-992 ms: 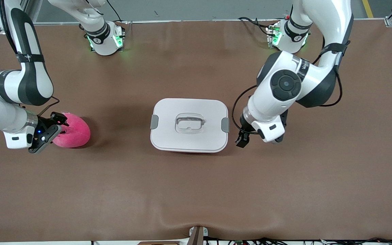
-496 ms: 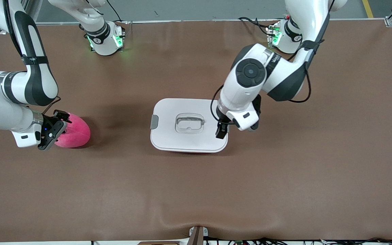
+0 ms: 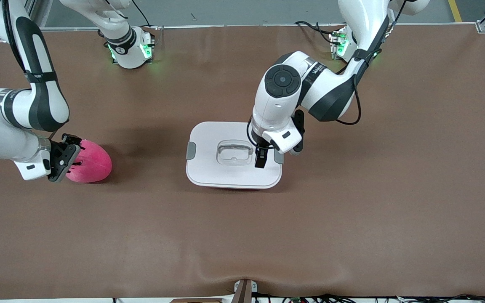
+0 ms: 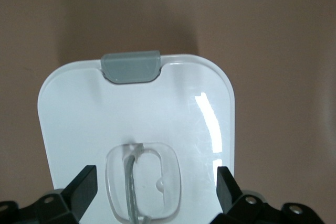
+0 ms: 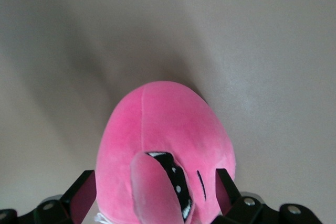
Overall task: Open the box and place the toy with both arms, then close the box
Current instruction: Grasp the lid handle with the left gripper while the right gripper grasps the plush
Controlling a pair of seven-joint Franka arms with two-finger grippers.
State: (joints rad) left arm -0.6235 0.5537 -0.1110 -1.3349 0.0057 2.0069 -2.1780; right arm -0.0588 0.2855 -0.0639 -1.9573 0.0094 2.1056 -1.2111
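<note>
1. Since a second ago the left gripper point(image 3: 260, 160) has swung in from beside the box point(image 3: 234, 154) to hang over its lid, just beside the clear handle point(image 3: 235, 152) on the left arm's side; the right gripper point(image 3: 63, 162) has shifted only slightly at the toy point(image 3: 90, 161).
2. The box sits mid-table with its white lid point(image 4: 136, 124) on and a grey clip point(image 4: 130, 66) at each short end.
3. In the left wrist view the left gripper's fingers point(image 4: 84, 187) stand spread wide, one on each side of the recessed handle point(image 4: 143, 184), touching nothing that shows.
4. The toy lies on the brown table point(image 3: 242, 235) toward the right arm's end, well apart from the box and about as near the front camera as it.
5. The right gripper is low at the toy's end that faces away from the box.
6. In the right wrist view its fingers point(image 5: 83, 190) are parted, with the pink plush point(image 5: 165, 150) between them; the fingertips sit close against its sides, though whether they press in is unclear.
7. A black-and-white eye point(image 5: 173, 179) shows on the toy's upper face.
</note>
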